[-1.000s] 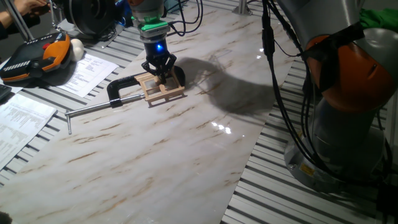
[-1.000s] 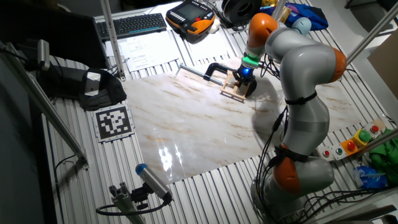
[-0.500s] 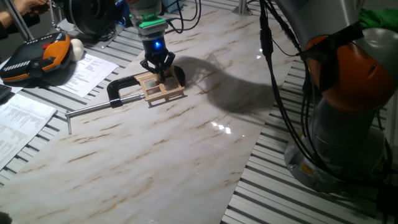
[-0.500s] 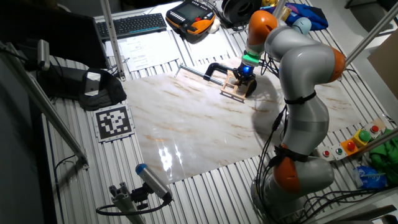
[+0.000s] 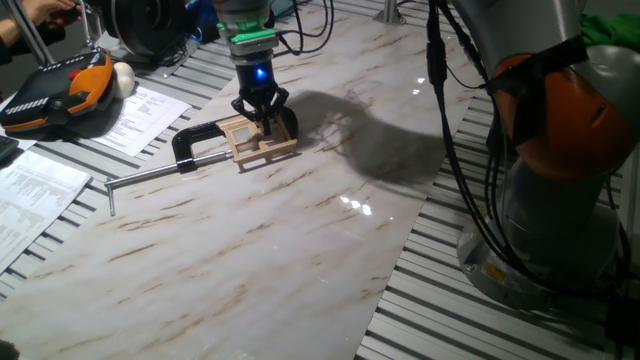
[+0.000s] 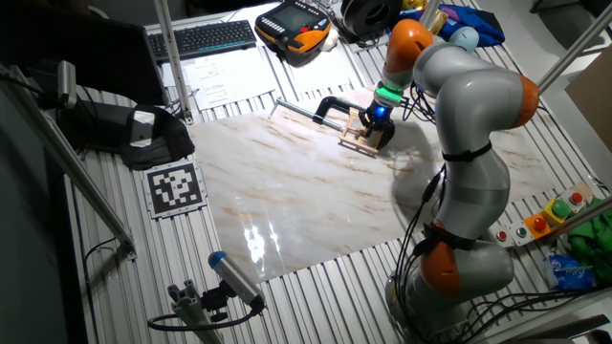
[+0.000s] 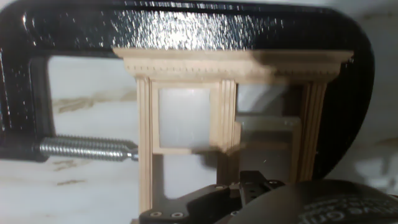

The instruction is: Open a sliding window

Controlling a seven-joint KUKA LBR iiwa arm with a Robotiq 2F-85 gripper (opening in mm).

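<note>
Bench (image 5: 300, 230): pale marbled slab on a ribbed metal base, glossy. Risk: slick surface, so a loosened frame likely to skate under any sideways push.

C-clamp (image 5: 190, 142): black, long steel bar running left and near across the bench, body wrapped round the far edge and right side of the frame in the hand view (image 7: 186, 28), screw tip (image 7: 93, 149) just beside the left post, contact not certain. Risk: frame twisting or creeping out if the clamp bite is weak; clamp and frame pivoting together under an off-axis pull.

Sliding window (image 5: 258, 142): small pale-wood frame lying flat on the far left part of the bench, held within the clamp, directly under the arm's hand; also seen in the other fixed view (image 6: 363, 134). In the hand view (image 7: 230, 118), left pane frosted and square, right opening partly covered by a sash sitting low. Risk: sash jamming in its track if pushed askew; thin rails splitting under excess downward force.

Pincer (image 5: 260, 113): fingers pointed down onto the far part of the frame, fully shut; any hold on the sash not discernible, fingertips out of sight in the hand view. Risk: tip riding over the sash edge and slipping off; catching on the middle post or the clamp body to the right.
</note>
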